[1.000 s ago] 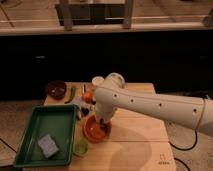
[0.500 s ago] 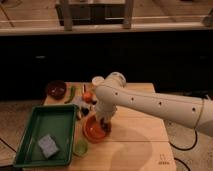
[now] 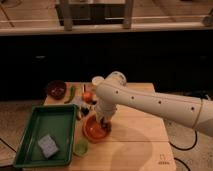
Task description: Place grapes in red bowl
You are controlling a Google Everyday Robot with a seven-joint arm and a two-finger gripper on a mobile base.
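Note:
The red bowl (image 3: pixel 94 131) stands on the wooden table (image 3: pixel 140 145), just right of the green tray. My white arm reaches in from the right and bends down over the bowl. The gripper (image 3: pixel 105 124) hangs low over the bowl's right half, several centimetres above the rim. A dark lump shows at its tip; I cannot tell whether it is the grapes or part of the gripper. Some small dark bits (image 3: pixel 88 110) lie on the table just behind the bowl, too unclear to name.
A green tray (image 3: pixel 30 131) holding a grey sponge (image 3: pixel 47 146) is at the left. A light-green cup (image 3: pixel 81 147) stands by the tray's front corner. Behind are a dark maroon bowl (image 3: pixel 56 89), a green vegetable (image 3: pixel 71 94), an orange fruit (image 3: pixel 88 96) and a white cup (image 3: pixel 97 80).

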